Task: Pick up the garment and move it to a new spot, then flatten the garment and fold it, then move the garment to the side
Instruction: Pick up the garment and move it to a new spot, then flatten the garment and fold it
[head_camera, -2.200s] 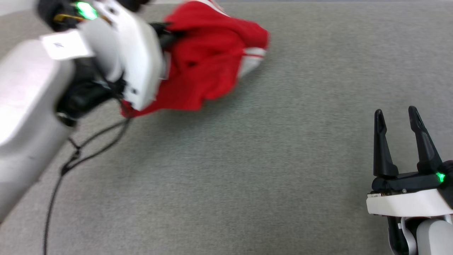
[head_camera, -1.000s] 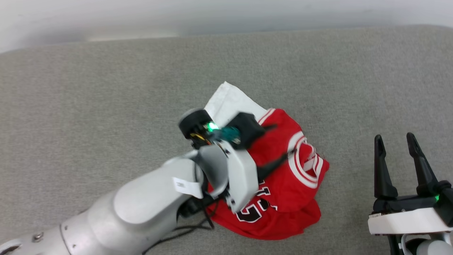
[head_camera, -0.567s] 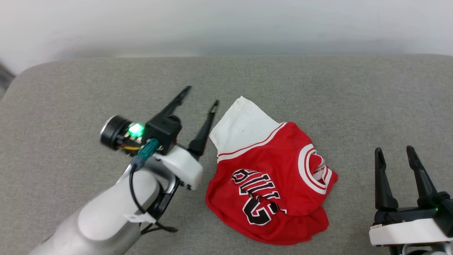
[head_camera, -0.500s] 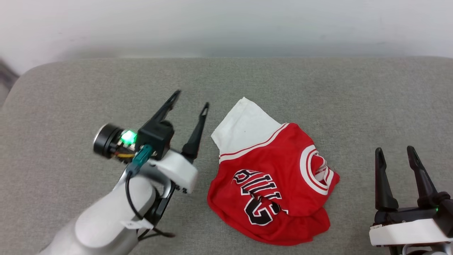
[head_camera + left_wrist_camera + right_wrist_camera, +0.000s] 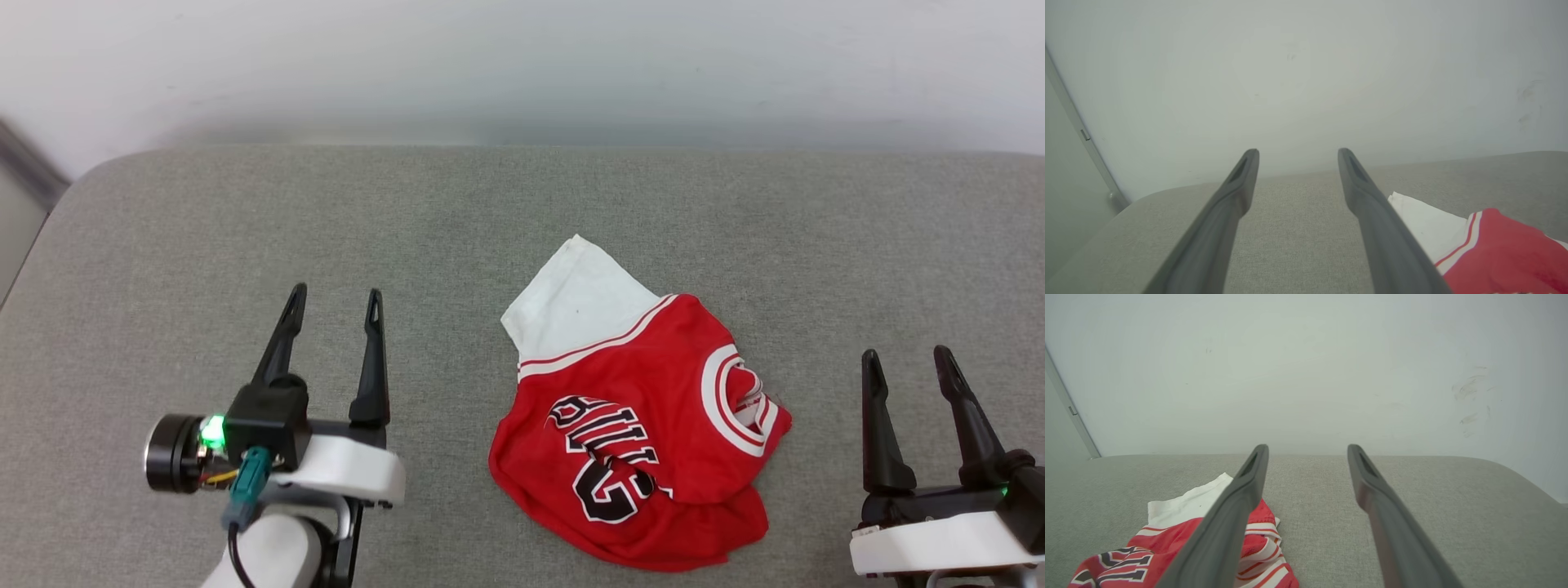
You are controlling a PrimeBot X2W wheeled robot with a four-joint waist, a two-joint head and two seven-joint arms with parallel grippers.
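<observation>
The red jersey point(image 5: 645, 433) lies crumpled on the grey fabric worktop point(image 5: 522, 204), between the two tools and touching neither (its white sleeve point(image 5: 575, 302) points toward the wall point(image 5: 522, 65), its black lettering point(image 5: 604, 457) faces up). The left tool point(image 5: 336, 291) and the right tool point(image 5: 904, 354) both stand released, fingers spread apart.

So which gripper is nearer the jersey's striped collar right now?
Right. The right gripper stands open just right of the striped collar, not touching it. The left gripper stands open off the red jersey's opposite side, past its white sleeve.
</observation>
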